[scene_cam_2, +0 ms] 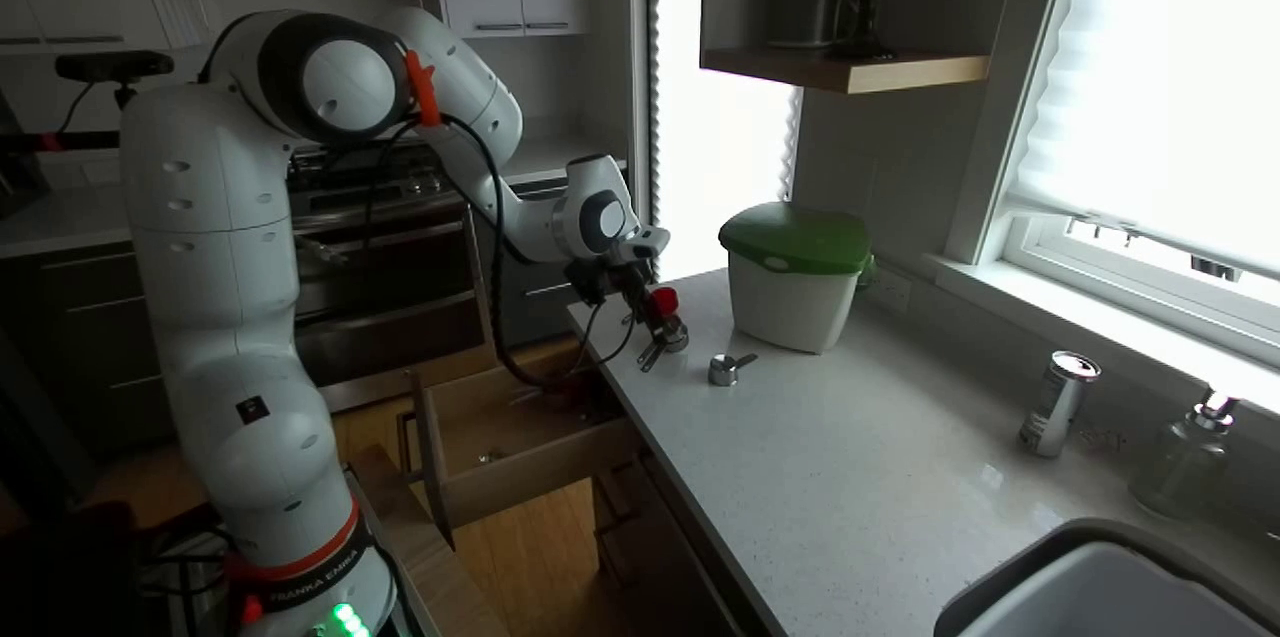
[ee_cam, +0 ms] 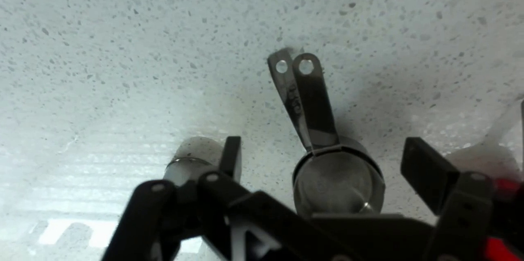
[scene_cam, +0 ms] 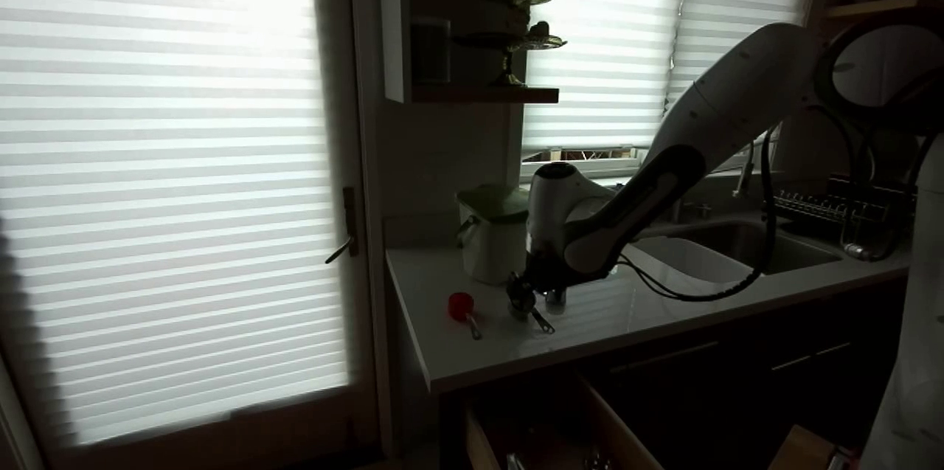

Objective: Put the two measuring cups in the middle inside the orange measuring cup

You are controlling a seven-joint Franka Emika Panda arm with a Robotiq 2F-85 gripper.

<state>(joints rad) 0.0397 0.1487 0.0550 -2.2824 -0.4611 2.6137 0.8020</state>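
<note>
In an exterior view you face the blinds (scene_cam: pixel 169 197) from well back; in an exterior view you look down along the counter (scene_cam_2: pixel 850 477), past the arm (scene_cam_2: pixel 215 317). Both take in the bin (scene_cam_2: pixel 790 307). Your wrist view looks down, close above the cups (ee_cam: pixel 337 183).

Here's your pale, speckled table (scene_cam_2: pixel 850 477): in an exterior view a lone metal cup (scene_cam_2: pixel 722 373) sits on it, handle at two o'clock. From that cup you've got the green-lidded white bin (scene_cam_2: pixel 795 302) at one, a can (scene_cam_2: pixel 1058 407) and a clear bottle (scene_cam_2: pixel 1180 467) near three. Over to your wrist view: the two measuring cups (ee_cam: pixel 339 187) rest nested, handles near eleven. And in an exterior view, your orange measuring cup (scene_cam: pixel 461 305), apart from them at nine, handle toward five.
</note>
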